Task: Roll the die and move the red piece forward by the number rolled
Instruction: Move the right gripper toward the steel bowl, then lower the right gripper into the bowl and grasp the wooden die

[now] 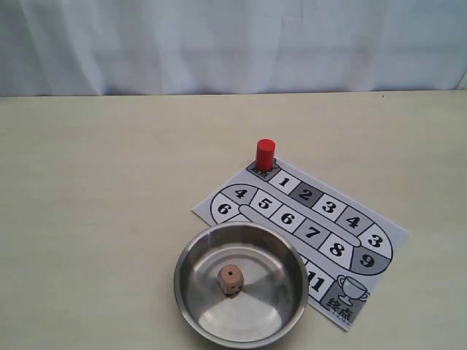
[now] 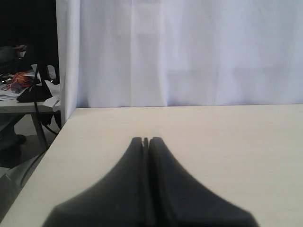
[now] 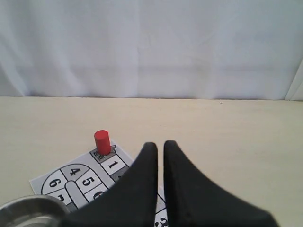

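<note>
The die (image 1: 231, 278), a small tan cube, lies inside the steel bowl (image 1: 177, 281); its top face seems to show one dark pip. The red piece (image 1: 265, 154) stands upright on the grey start square of the numbered board (image 1: 219, 201), beside square 1. Neither gripper shows in the exterior view. In the left wrist view my left gripper (image 2: 146, 140) is shut and empty above bare table. In the right wrist view my right gripper (image 3: 160, 144) hangs over the board (image 3: 75, 177), its fingers a thin slit apart and empty, with the red piece (image 3: 102, 142) well beyond them.
The bowl covers the board's near corner, close to the table's front edge. Its rim (image 3: 28, 208) shows in the right wrist view. A white curtain (image 1: 233, 44) backs the table. The table's left edge (image 2: 57, 137) drops to a cluttered area.
</note>
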Robot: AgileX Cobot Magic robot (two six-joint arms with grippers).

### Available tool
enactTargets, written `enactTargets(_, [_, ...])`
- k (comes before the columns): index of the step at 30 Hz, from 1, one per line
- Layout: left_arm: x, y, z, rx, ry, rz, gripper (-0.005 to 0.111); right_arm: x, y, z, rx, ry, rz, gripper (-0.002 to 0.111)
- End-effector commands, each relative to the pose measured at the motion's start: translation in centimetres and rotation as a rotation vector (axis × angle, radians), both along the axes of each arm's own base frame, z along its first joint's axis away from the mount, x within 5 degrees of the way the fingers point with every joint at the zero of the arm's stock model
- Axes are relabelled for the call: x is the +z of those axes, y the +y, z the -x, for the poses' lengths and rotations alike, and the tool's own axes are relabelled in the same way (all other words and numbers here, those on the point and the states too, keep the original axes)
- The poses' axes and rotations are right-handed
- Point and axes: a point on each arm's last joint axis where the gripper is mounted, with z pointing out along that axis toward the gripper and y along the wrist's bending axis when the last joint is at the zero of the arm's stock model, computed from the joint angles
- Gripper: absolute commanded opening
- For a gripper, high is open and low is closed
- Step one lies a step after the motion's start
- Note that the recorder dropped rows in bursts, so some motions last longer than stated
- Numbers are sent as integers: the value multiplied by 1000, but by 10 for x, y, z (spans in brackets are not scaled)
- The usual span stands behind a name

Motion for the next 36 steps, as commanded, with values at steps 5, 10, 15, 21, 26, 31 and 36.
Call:
enactTargets(5, [3,0,0,-1,-18,3,0,25,9,-39,96,164,45,19])
enactTargets(10, [3,0,0,-1,-18,3,0,22,27,-66,294,267,26,42])
enactTargets(15, [3,0,0,-1,-18,3,0,21,41,-86,457,278,16,44])
enactTargets(21, [3,0,0,-1,-16,3,0,11,57,-111,572,376,52,44])
enactTargets(26, [3,0,0,-1,-16,3,0,-5,80,-125,623,470,184,44])
enactTargets(31, [3,0,0,-1,-16,3,0,-16,110,-133,700,510,303,44])
enactTargets(36, [3,0,0,-1,-16,3,0,-28,143,-138,770,524,305,44])
